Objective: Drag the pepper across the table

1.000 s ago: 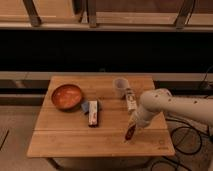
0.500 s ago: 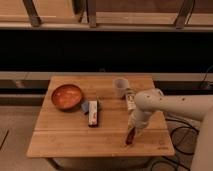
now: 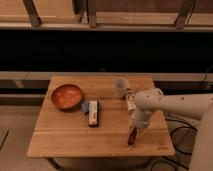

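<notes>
Camera view looks down on the wooden counter (image 3: 65,140), where the tool (image 3: 134,128) at the end of the white arm (image 3: 170,104) points down near the front right part of the top. Whether its fingers are apart or together cannot be told. Directly beneath its tip lies the pepper (image 3: 132,136), one small dark red piece, tilted and close to the front edge, a short way in from the front right corner. Bare planks run from the pepper leftward along the whole front edge to the front left corner.

One pale cup (image 3: 120,87) stands near the back edge, right of centre, and a small light item (image 3: 130,102) lies just in front of it beside the arm. One white-and-red packet (image 3: 93,113) lies near the middle, and one orange bowl (image 3: 66,96) sits toward the back left corner.

Compared with a second ago, the tool has drawn slightly rightward and nearer the front edge, the pepper with it; bowl, packet and cup are unmoved.
</notes>
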`<state>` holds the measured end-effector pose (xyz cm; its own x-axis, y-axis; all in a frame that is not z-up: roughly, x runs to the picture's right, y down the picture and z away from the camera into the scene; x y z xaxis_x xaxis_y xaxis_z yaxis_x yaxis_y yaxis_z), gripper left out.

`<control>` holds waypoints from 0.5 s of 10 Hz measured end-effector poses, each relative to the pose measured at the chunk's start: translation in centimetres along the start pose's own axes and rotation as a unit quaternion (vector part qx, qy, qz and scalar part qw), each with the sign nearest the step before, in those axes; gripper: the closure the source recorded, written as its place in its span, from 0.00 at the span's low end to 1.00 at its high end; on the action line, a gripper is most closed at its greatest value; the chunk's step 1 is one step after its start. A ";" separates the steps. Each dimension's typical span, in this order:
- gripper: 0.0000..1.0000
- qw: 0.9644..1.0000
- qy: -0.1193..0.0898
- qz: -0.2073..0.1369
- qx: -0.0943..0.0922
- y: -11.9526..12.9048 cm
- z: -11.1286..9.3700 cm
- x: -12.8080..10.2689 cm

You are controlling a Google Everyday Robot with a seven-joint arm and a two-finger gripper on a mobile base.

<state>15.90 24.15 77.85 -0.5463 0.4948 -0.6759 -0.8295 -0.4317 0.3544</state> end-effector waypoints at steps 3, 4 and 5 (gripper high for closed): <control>0.62 1.000 0.000 0.001 0.000 -0.1 0.0 0.0; 0.51 1.000 0.000 0.001 0.000 -0.1 0.0 0.0; 0.42 1.000 0.000 0.001 0.000 -0.1 0.0 0.0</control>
<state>16.02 24.18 77.83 -0.5481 0.4939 -0.6750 -0.8283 -0.4328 0.3559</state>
